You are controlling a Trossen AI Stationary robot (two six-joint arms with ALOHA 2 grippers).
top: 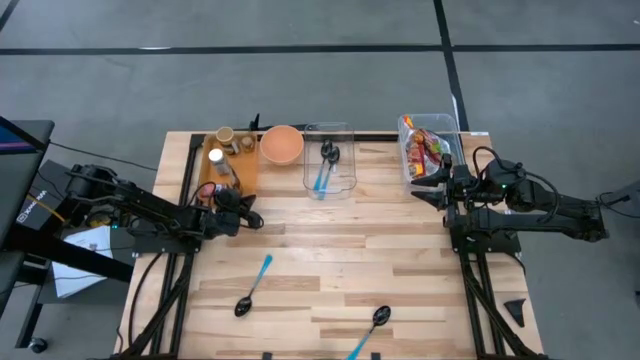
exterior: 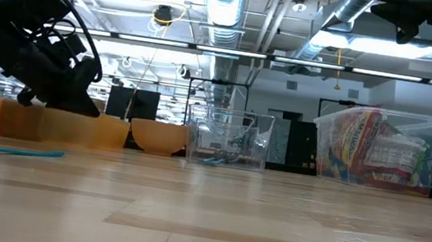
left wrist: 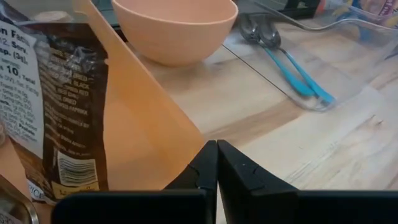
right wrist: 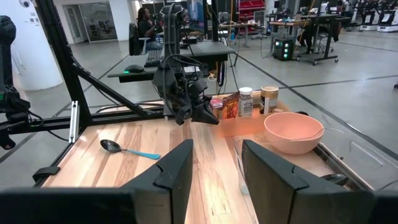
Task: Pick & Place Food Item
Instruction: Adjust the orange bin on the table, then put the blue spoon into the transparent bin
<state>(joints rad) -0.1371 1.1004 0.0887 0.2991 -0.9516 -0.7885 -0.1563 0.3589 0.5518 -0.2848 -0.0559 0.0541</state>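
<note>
Orange tray [top: 246,172] with spice jars sits just beside the left pincer [top: 252,218], whose fingers are pressed together on nothing, low over the wooden desk [top: 330,255]. Beyond it stand a peach bowl [top: 282,144] and a clear bin [top: 329,158] of spoons. The right pincer [top: 422,185], fingers spread and empty, hangs beside the snack-packet bin [top: 430,146].

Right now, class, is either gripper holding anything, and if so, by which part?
Nothing is held. The left gripper is shut on nothing beside the orange tray. The right gripper is open and empty above the table.
</note>
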